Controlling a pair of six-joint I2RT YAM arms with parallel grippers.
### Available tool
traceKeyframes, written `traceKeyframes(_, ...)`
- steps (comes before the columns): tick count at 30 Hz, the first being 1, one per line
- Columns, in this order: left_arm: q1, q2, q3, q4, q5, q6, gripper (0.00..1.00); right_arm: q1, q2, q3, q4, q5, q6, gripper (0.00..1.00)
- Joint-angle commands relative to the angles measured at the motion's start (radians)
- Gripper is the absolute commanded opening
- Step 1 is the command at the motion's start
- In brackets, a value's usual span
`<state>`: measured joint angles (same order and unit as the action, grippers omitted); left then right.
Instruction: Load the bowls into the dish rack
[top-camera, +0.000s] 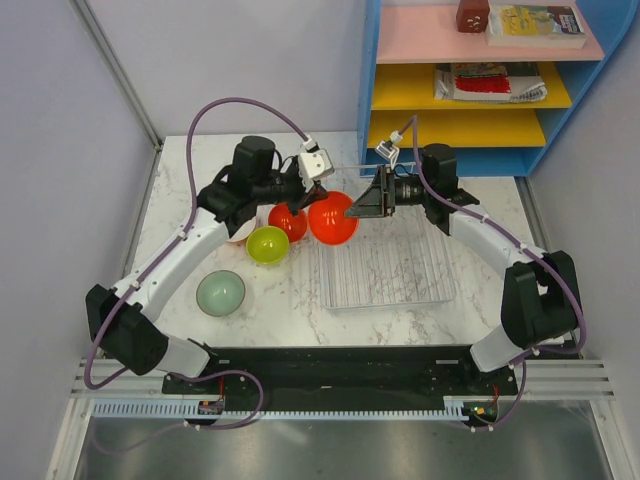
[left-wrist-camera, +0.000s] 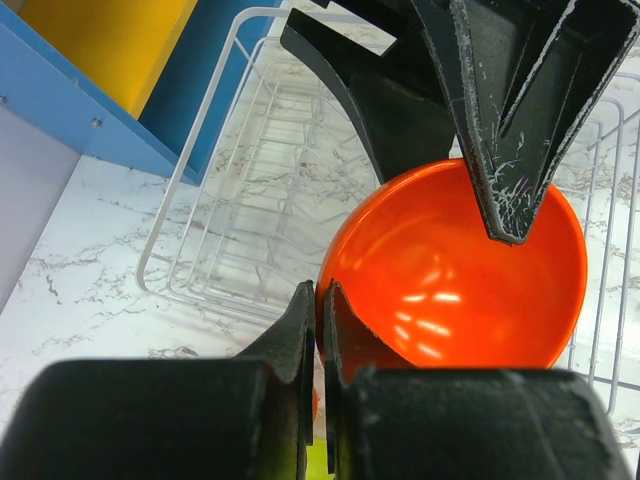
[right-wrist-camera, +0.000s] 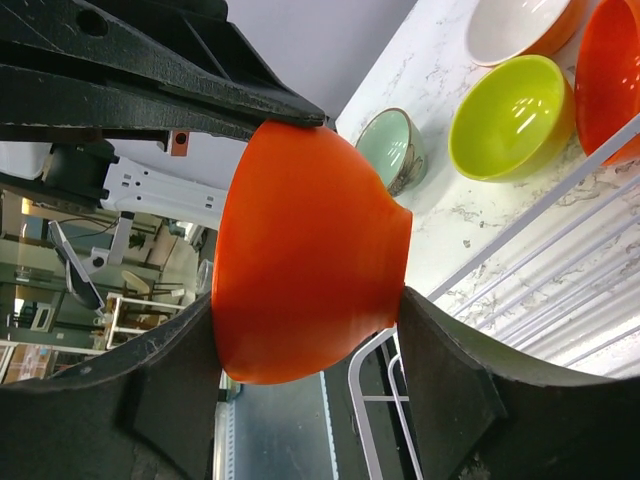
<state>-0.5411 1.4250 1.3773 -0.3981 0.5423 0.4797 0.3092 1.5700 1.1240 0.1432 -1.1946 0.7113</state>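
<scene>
Top: the orange bowl (top-camera: 332, 218) hangs over the rack's (top-camera: 390, 280) far left corner, between left gripper (top-camera: 320, 197) and right gripper (top-camera: 358, 205). A yellow-green bowl (top-camera: 267, 245) sits on the table left of the rack.

Left wrist: left jaws pinch the orange bowl's (left-wrist-camera: 440, 290) rim.

Right wrist: right jaws stand wide astride it, mouth to foot; whether they press, I cannot tell.

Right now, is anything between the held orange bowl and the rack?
Nothing visible. The orange bowl hangs over the rack's far left corner, and the wires under it are bare.
</scene>
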Motion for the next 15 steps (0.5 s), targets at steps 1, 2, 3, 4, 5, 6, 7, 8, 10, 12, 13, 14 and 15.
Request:
traceKeyframes(1,-0.01,-0.005,0.043,0.053,0.027,-0.029,0.02,0.008,-0.044,-0.026,0.071,-0.002,-0.016,0.49)
traceKeyframes(2,-0.01,-0.005,0.04,0.054,0.028,-0.029,0.02,0.01,-0.045,-0.03,0.073,-0.002,-0.013,0.4)
traceKeyframes(3,-0.011,-0.006,0.039,0.054,0.028,-0.029,0.02,0.008,-0.05,-0.03,0.076,-0.003,-0.013,0.35)
traceKeyframes(4,-0.011,-0.006,0.037,0.053,0.025,-0.029,0.02,0.008,-0.051,-0.033,0.076,0.0,-0.015,0.31)
traceKeyframes(5,-0.013,-0.008,0.034,0.054,0.025,-0.027,0.02,0.007,-0.054,-0.033,0.076,0.001,-0.016,0.22)
traceKeyframes(6,-0.013,-0.011,0.031,0.054,0.022,-0.026,0.02,0.008,-0.056,-0.035,0.076,0.001,-0.018,0.19)
traceKeyframes(7,-0.013,-0.012,0.029,0.054,0.016,-0.024,0.02,0.008,-0.057,-0.036,0.07,0.012,-0.019,0.16)
traceKeyframes(8,-0.013,-0.012,0.026,0.054,0.013,-0.021,0.02,0.008,-0.057,-0.035,0.062,0.016,-0.026,0.07)
traceKeyframes(10,-0.014,-0.015,0.022,0.056,0.01,-0.021,0.07,0.008,-0.059,-0.029,0.015,0.039,-0.062,0.0)
traceKeyframes(12,-0.013,-0.018,0.016,0.054,0.011,-0.021,0.21,0.008,-0.056,-0.021,-0.023,0.053,-0.093,0.0)
traceKeyframes(13,-0.013,-0.021,0.014,0.054,0.011,-0.021,0.25,0.008,-0.054,-0.02,-0.033,0.056,-0.101,0.0)
traceKeyframes(14,-0.013,-0.021,0.008,0.054,0.011,-0.021,0.36,0.008,-0.053,-0.018,-0.04,0.067,-0.108,0.0)
traceKeyframes(15,-0.013,-0.024,0.006,0.054,0.01,-0.021,0.42,0.008,-0.054,-0.016,-0.063,0.076,-0.127,0.0)
